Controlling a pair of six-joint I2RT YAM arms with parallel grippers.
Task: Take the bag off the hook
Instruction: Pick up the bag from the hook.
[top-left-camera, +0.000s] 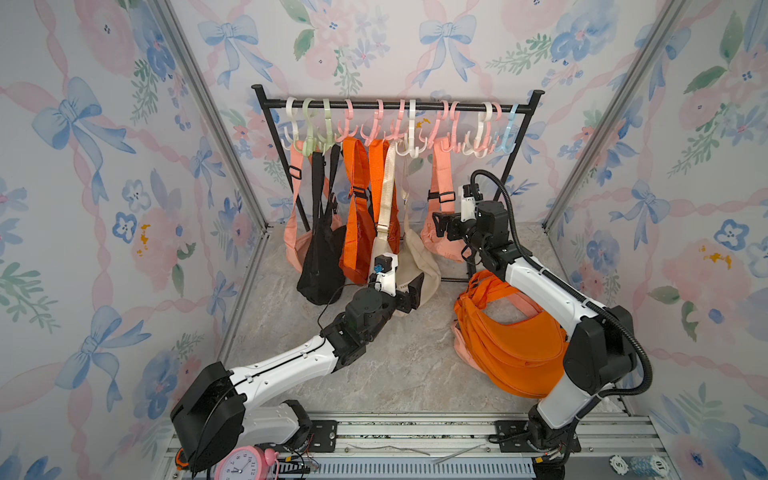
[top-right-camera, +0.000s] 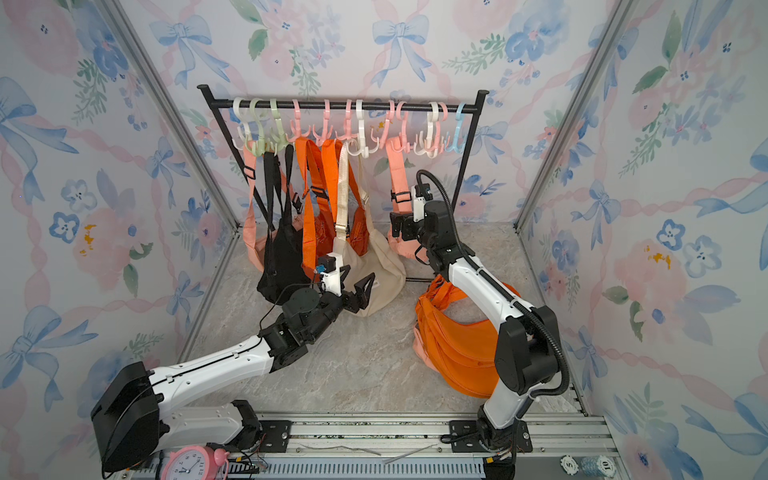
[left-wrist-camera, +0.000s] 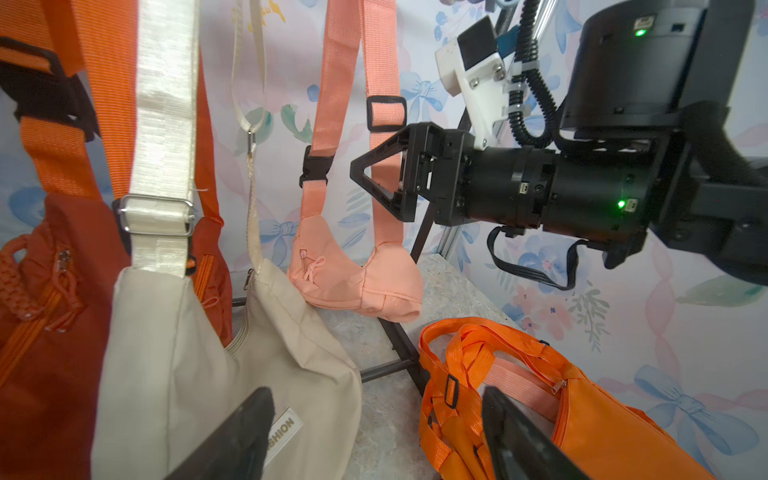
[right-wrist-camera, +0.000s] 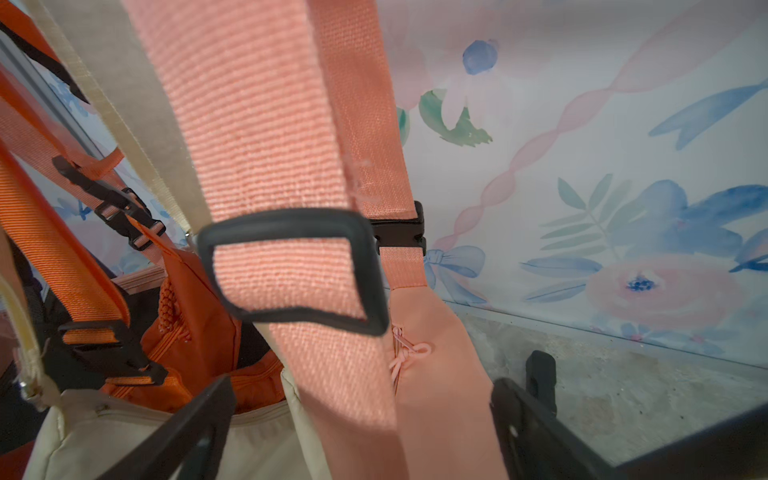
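While the pink bag (top-left-camera: 444, 251) hangs from a pink hook (top-left-camera: 444, 120) toward the right end of the black rail (top-left-camera: 395, 107), right of centre in both top views, the right gripper (top-left-camera: 439, 226) sits level with the bag's body, its jaws spread wide and clamping nothing. Seen from the right wrist, the bag's strap (right-wrist-camera: 291, 124) and its black slider buckle (right-wrist-camera: 291, 266) fill the middle of the frame, and the strap drops down between the two dark fingers (right-wrist-camera: 187, 432) without either one pressing on it. The bag's pouch (right-wrist-camera: 440, 374) hangs just behind the strap, clear of the marbled floor (top-left-camera: 395, 365). Lower and nearer the centre of the top views, the left gripper (top-right-camera: 361, 291) is likewise released, its jaws apart and empty, just beside the lower edge of the cream bag (top-right-camera: 382, 266); whether a finger touches the fabric cannot be told. That cream bag hangs from a white hook (top-left-camera: 411, 137) at mid-rail, with two orange bags (top-left-camera: 357, 249), a black bag (top-left-camera: 322, 266) and a second pink bag (top-left-camera: 295, 249) ranged to its left in the frame. A heap of orange bags (top-left-camera: 511, 353) lies on the floor at the right, partly under the right arm (top-left-camera: 540, 282).
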